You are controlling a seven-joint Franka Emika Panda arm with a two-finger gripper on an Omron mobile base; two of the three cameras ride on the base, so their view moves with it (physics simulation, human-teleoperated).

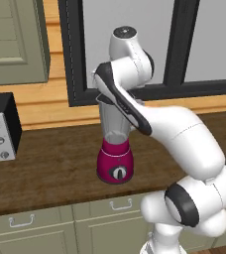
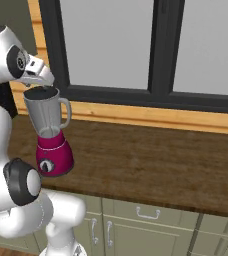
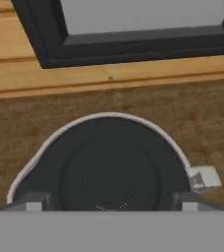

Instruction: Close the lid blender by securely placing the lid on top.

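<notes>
Seating step, by the look of it: lid [image 3: 109, 172] lying flat in the mouth of the blender [image 2: 48, 132], straight below the gripper [image 3: 109, 202] and right up against its tips in the hand view. Dark disc filling the jar's pale rim, raised centre roughly midway between the two fingertips [image 3: 33, 201], rim showing as an even arc on the far side. Jar handle off to the right of the gripper in that view, poking past the rim.

Hard to say whether the tips are clamped on the lid or standing free; cannot tell from these views, since both tips sit wide apart at the disc's edges with little of them showing.

From the right base view, hand parked directly over the jar top, wrist nearly touching it. Blender upright on the wooden counter [image 2: 151, 160], red base beneath, below and slightly ahead of the hand.

Next move probably a release and a straight lift away, without dragging the lid off-centre or tipping the jar.
</notes>
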